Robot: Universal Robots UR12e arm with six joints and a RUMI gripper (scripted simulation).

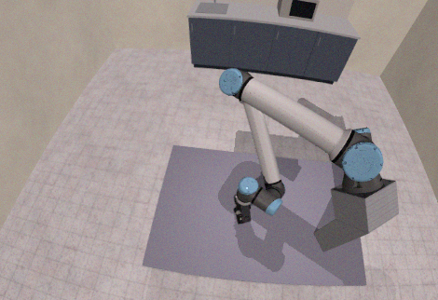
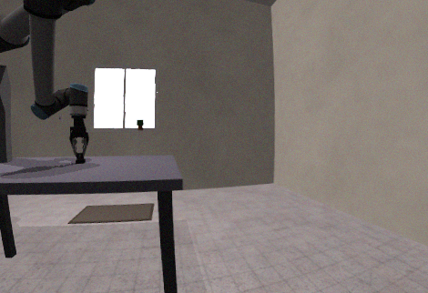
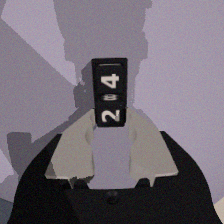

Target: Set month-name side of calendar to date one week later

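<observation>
The wrist view shows the small black calendar (image 3: 109,92) on the purple table top. It appears as two digit cubes in a row, the far one showing a white 4 (image 3: 110,80) and the near one a white 2 (image 3: 110,116). A small blurred mark sits between them. My gripper (image 3: 110,109) points straight down, and its pale fingers are shut on the sides of the near cube with the 2. In the top and exterior views the gripper (image 1: 241,215) (image 2: 79,156) reaches down to the table top and hides the calendar. I cannot make out the tray or the month's name.
The purple table (image 1: 254,214) carries the arm's grey base block (image 1: 359,211) at its right side. The table's right edge (image 2: 178,175) is far from the gripper. A dark cabinet (image 1: 270,44) stands against the back wall.
</observation>
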